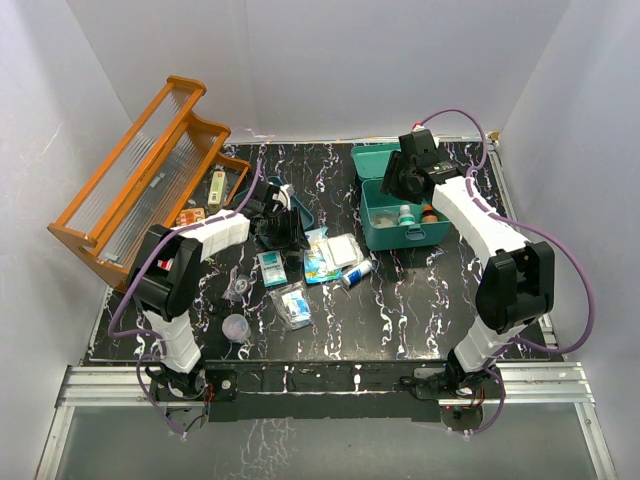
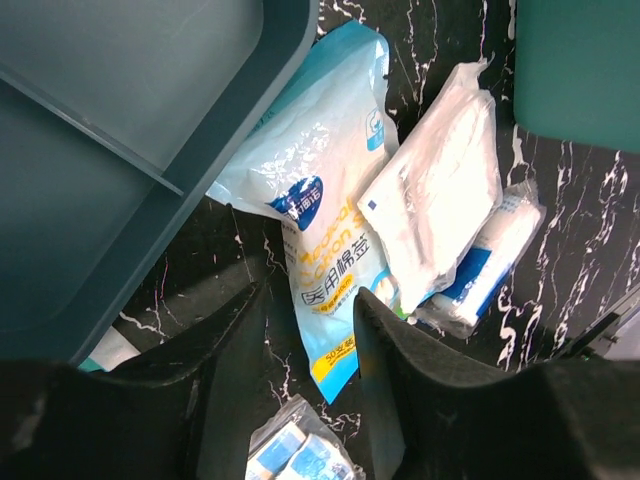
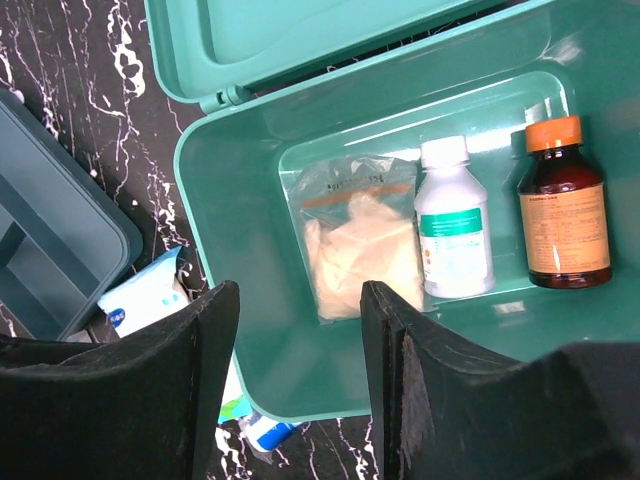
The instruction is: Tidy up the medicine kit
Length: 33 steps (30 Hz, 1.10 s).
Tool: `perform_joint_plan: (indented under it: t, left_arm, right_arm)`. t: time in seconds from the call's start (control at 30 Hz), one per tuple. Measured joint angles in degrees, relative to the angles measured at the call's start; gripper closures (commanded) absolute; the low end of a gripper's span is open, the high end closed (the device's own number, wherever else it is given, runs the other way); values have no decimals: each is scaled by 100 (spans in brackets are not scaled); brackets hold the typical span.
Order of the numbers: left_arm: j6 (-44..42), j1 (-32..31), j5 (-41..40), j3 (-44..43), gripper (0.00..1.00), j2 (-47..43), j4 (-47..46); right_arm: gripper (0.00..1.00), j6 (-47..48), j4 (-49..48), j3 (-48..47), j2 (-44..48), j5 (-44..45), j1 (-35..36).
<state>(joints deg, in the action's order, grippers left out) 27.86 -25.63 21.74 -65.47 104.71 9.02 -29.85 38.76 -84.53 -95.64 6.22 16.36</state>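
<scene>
The medicine kit (image 1: 374, 228) is a teal box standing open on the right, its lid (image 3: 300, 40) laid back. Inside lie a clear bag of cream pads (image 3: 360, 240), a white bottle (image 3: 452, 225) and a brown bottle (image 3: 562, 210) with an orange cap. My right gripper (image 3: 300, 310) hovers open over the box's near left corner, holding nothing. The divided insert tray (image 2: 130, 150) rests left of the box. My left gripper (image 2: 305, 330) is open just past the tray, and the lower tip of a blue cotton-swab bag (image 2: 320, 210) lies between its fingers.
A white gauze packet (image 2: 440, 190) and a blue-white packet (image 2: 490, 260) overlap the swab bag. More small packets (image 1: 295, 305), a tube (image 1: 358, 272) and a small cup (image 1: 235, 327) lie toward the front. An orange wooden rack (image 1: 140, 180) leans at the far left.
</scene>
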Motion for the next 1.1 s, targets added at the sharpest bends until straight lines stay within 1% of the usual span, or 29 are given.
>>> perform_joint_plan:
  t: [0.1,0.27,0.3,0.37,0.43,0.53,0.57,0.67,0.77,0.93,1.0,1.1]
  left_arm:
    - [192,0,-37,-4,63,59,-96]
    - [522,2,-122,-42,61,466,-223]
    - [566,13,-90,-96,62,509,-232]
    - [605,-2,-118,-203,70,577,-262]
    - [651,-7,-136,-260,83,649,-293]
    - [678,-9,-168,-269,98,662,-260]
    - [660,-9,-184,-269,100,651,-258]
    - [551,-11,-271,-264,100,562,-118]
    - [402,-11,-407,-94,100,236,52]
    - [157,-11,-553,352,100,-892,389]
    - [50,-11,-575,376,100,-1290,468]
    - [-131,-11,-588,374,100,-1810,463]
  right_arm:
    - [50,140,2,7,2,2,0]
    - [50,323,-61,57,15,37,0]
    - [50,345,-76,92,37,44,0]
    - [50,391,-109,160,101,68,-2]
    - [49,409,-164,297,243,81,-2]
    - [49,389,-166,457,487,92,-4]
    - [49,374,-173,468,549,90,-4]
    - [49,278,-181,472,697,42,-13]
    - [48,203,-219,474,809,-83,-28]
    - [46,127,-413,496,894,-485,-35]
    - [38,118,-509,496,903,-776,-39]
    - [31,85,-669,496,903,-1342,-42]
